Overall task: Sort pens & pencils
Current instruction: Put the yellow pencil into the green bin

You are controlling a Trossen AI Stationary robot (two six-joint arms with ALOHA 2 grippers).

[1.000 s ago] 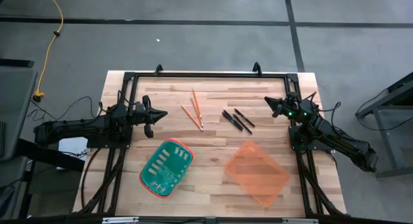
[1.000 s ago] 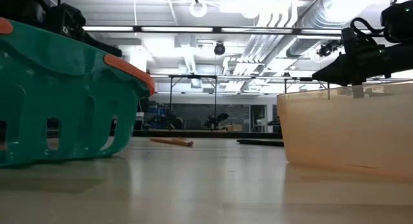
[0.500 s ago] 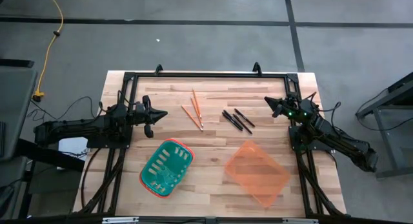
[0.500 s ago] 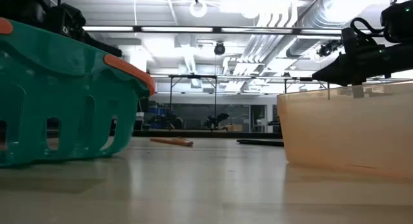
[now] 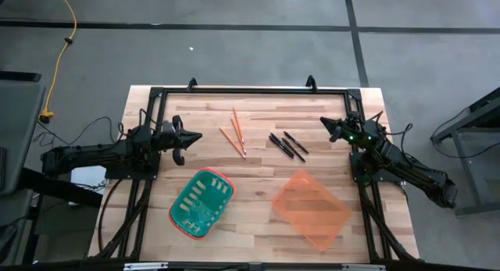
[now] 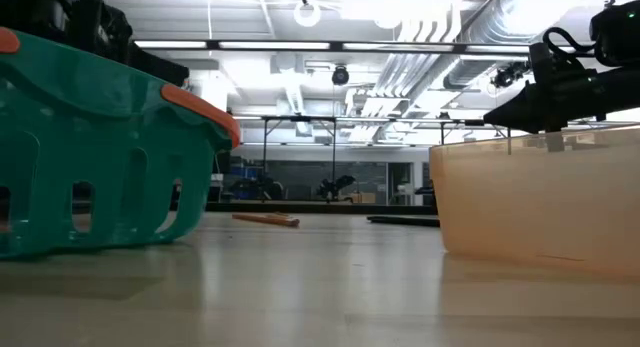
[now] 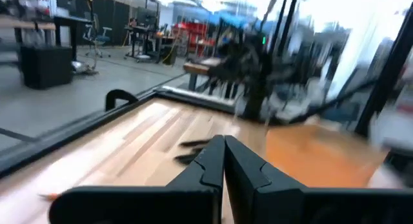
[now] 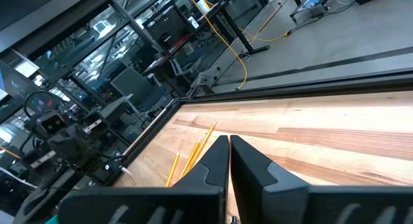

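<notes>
Wooden worktop (image 5: 258,224): green basket (image 5: 201,203) and orange bin (image 5: 311,208) near front edge, both holding nothing. Orange pencils (image 5: 234,132), black pens (image 5: 287,145) lying mid-worktop. Left claw (image 5: 194,137) and right claw (image 5: 323,122) pressed together.

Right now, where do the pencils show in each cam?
High view: pencils lie left of table centre, beside the pens.
Low view: one orange stick lies flat, far back, right of the green basket.
Left wrist view: not clearly visible; blurred.
Right wrist view: pencils just beyond the closed right end effector.
Shared landmark: the wooden table.
</notes>
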